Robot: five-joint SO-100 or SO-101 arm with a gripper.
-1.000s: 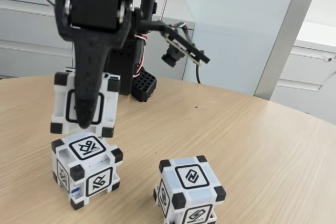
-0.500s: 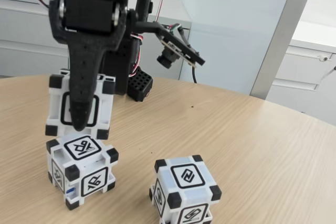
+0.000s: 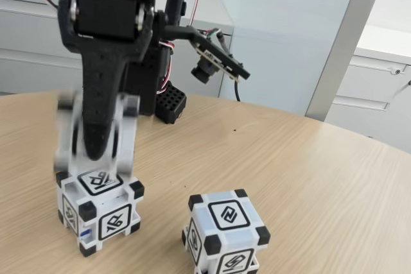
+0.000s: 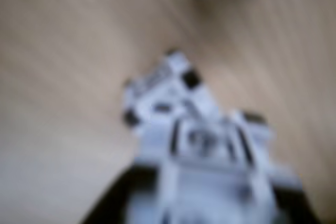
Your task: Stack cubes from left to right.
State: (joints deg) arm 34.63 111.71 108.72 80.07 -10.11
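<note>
Fixed view: gripper [image 3: 97, 149] opening around a motion-blurred cube [image 3: 96, 136], directly above the left cube [image 3: 99, 206], seemingly touching its top. A third cube [image 3: 226, 228] rests apart on the wooden table [image 3: 308, 184], right.

Words, brands, numbers: none are showing legibly anywhere — only abstract signs.
Left cube [image 3: 97, 208], fixed view: a black-framed square glyph is sitting on its top face and another on each of its two visible side faces — angular strokes, not letters that can be read.
Right cube [image 3: 226, 228], fixed view: a framed zigzag-like glyph is showing on top, and partly cut-off ones on the front faces.
Blurred cube [image 3: 96, 136] above the left one: its face marking is smearing out and cannot be read.
Wrist view: everything is blurring; a dark square frame on the near cube [image 4: 207, 145] is showing, its sign unreadable.
</note>
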